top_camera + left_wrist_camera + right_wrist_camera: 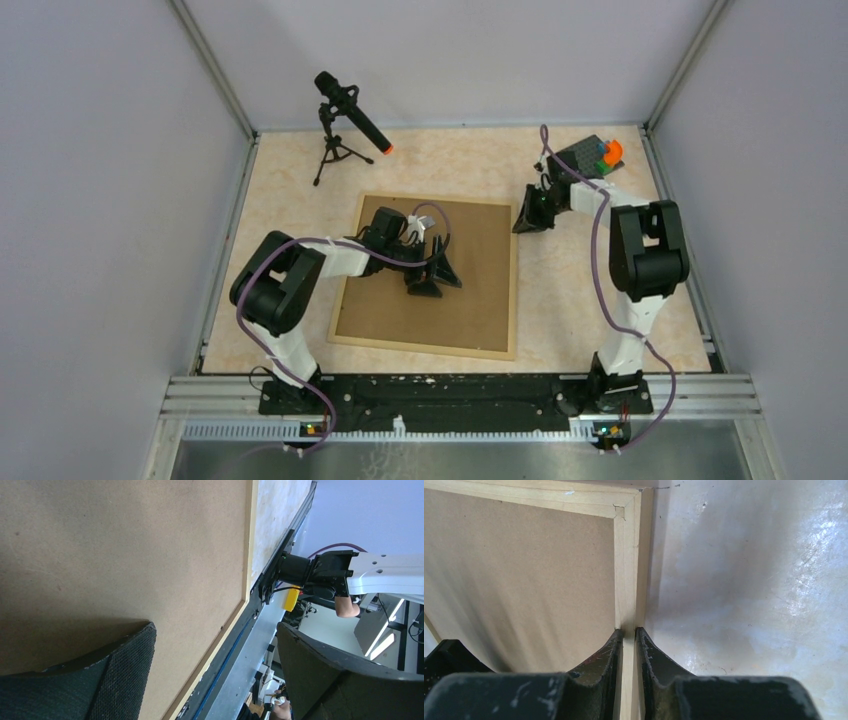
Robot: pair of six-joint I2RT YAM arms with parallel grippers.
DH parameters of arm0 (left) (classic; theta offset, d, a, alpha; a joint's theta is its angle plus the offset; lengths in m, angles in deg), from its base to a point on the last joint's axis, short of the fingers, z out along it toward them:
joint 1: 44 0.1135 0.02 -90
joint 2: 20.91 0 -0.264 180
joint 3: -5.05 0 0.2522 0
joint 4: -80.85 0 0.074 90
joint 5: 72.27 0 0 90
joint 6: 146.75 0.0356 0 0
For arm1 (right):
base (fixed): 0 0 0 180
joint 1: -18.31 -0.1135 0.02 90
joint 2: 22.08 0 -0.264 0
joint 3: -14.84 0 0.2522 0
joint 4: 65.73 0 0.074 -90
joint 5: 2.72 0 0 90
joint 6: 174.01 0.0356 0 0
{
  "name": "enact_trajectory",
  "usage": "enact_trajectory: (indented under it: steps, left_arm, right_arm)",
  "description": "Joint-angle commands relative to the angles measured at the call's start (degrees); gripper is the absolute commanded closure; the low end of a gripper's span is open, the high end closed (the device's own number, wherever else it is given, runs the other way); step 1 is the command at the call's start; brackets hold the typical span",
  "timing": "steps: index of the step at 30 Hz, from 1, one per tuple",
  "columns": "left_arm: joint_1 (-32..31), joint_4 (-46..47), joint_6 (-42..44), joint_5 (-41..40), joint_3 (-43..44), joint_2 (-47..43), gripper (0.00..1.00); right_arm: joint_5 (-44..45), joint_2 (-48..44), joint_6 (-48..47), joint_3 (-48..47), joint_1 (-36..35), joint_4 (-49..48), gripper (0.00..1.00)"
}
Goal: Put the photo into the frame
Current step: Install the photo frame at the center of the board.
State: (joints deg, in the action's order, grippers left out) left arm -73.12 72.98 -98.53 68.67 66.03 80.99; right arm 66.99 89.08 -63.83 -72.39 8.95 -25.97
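At the far left of the table (570, 320) a black microphone (352, 112) stands on a small tripod, well apart from everything else. Next comes the left arm, which reaches out over the middle of the frame (420, 347). The left gripper (436, 278) has its jaws spread wide with nothing between them. In its own wrist view the left gripper (220, 680) is low over the brown backing board (125, 555), and one finger throws a dark shadow on it. Whether that finger touches the board cannot be told.

The frame lies flat near the middle of the table, its thin pale wood strips running around the backing board (470, 300), which fills it. It sits slightly turned against the table's edges.

At the frame's right side, close to the far corner, the right gripper (530, 215) has its jaws drawn narrow. The right wrist view shows the right gripper (629, 632) pinching the frame's side strip (626, 555), one finger on the board side and one on the table side.

Beyond it, in the far right corner, lies a dark block with orange and green bits (600, 152).
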Motion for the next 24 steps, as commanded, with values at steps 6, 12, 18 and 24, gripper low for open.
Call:
enact_trajectory:
  steps: [6, 12, 18, 24]
  left_arm:
    - [0.6, -2.3, 3.0, -3.3, -1.3, 0.9, 0.06]
    - [0.9, -2.3, 3.0, -3.5, -1.4, 0.9, 0.06]
    - [1.1, -2.3, 3.0, -3.5, -1.4, 0.8, 0.06]
    - [1.4, -2.4, 2.8, -4.2, -1.7, 1.6, 0.06]
  right_arm:
    - [7.3, 5.5, -0.1, -2.3, -2.4, 2.0, 0.87]
    - [10.5, 3.9, 1.2, 0.6, -4.9, 3.0, 0.87]
    - [11.8, 2.7, 2.9, 3.8, -6.9, 2.1, 0.87]
    - [9.1, 0.6, 2.6, 5.9, -7.6, 0.1, 0.87]
